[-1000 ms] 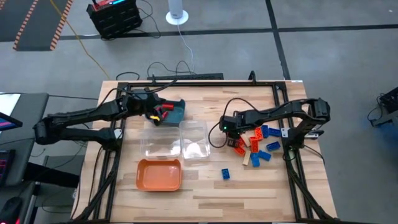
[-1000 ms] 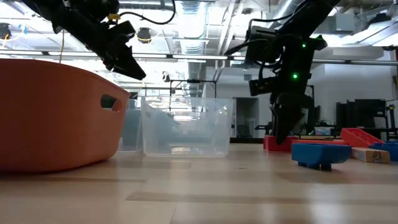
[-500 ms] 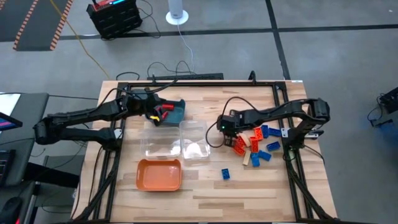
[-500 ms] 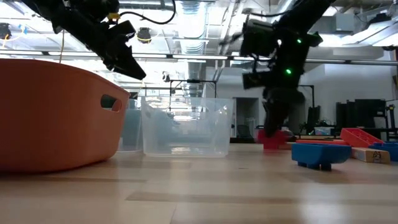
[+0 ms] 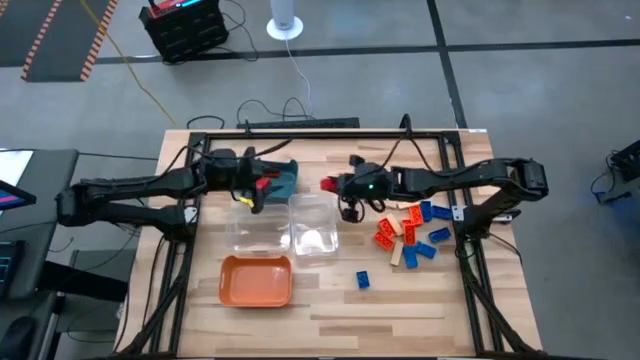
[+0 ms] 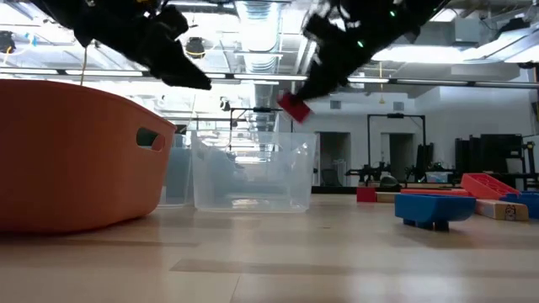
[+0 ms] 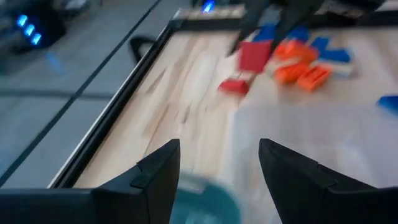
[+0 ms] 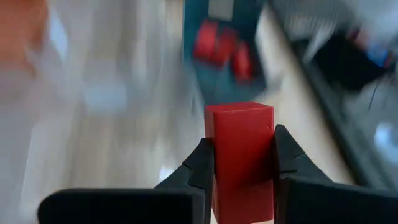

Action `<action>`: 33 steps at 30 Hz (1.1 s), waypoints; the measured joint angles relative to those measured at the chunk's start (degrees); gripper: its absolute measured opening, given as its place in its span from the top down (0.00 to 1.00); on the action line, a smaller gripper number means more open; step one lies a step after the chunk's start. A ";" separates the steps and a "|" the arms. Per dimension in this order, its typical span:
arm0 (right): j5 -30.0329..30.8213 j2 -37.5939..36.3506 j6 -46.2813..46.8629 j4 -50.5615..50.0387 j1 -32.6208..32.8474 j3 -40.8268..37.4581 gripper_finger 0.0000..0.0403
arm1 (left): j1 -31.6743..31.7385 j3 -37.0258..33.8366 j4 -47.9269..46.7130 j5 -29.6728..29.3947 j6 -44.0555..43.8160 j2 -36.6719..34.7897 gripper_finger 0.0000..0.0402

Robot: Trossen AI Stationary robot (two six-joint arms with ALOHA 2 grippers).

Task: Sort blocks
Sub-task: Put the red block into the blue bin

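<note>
My right gripper (image 5: 332, 185) is shut on a red block (image 5: 327, 184) and hangs in the air between the block pile and the teal tray (image 5: 285, 180); the low view shows the block (image 6: 294, 107) above the clear tray (image 6: 253, 172). Red, orange, blue and tan blocks (image 5: 410, 228) lie in a loose pile on the table's right part. A single blue block (image 5: 362, 280) lies nearer the near edge. Some red blocks (image 5: 266, 182) lie in the teal tray. My left gripper (image 5: 251, 196) hovers open at that tray's near side, fingers apart in its wrist view (image 7: 217, 177). My right gripper pinches the red block (image 8: 239, 149) between its two fingers (image 8: 200, 168), one on each of two opposite side faces. The fingers slant down from the table's right side. The block is lifted clear, tilted, at the fingers' free ends (image 6: 294, 107).
Two clear trays (image 5: 258, 226) (image 5: 314, 226) stand side by side at mid-table, with an orange tray (image 5: 257, 281) toward the near edge. Black frame rails run along the table's left, right and far sides. Bare wood lies near the near edge.
My right gripper has risen from the left edge of the block pile with the red block and carried it toward the table's left and far side, toward the teal tray. The block now hangs well above the table. My left gripper has edged slightly right and up.
</note>
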 joint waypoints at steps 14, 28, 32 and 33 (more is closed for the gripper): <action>-7.96 0.73 -6.00 26.04 1.33 0.04 0.83 | -5.34 -1.27 26.21 1.09 1.55 11.87 0.47; -9.49 0.75 -8.93 30.05 1.93 0.04 0.83 | -7.29 2.84 34.27 2.81 -1.32 20.30 0.47; -9.60 0.75 -8.93 29.94 2.09 0.04 0.83 | -7.29 4.73 35.37 2.84 -2.38 21.57 0.47; -9.62 0.75 -8.94 29.94 2.22 0.04 0.83 | -7.29 5.11 35.82 2.81 -2.36 21.71 0.47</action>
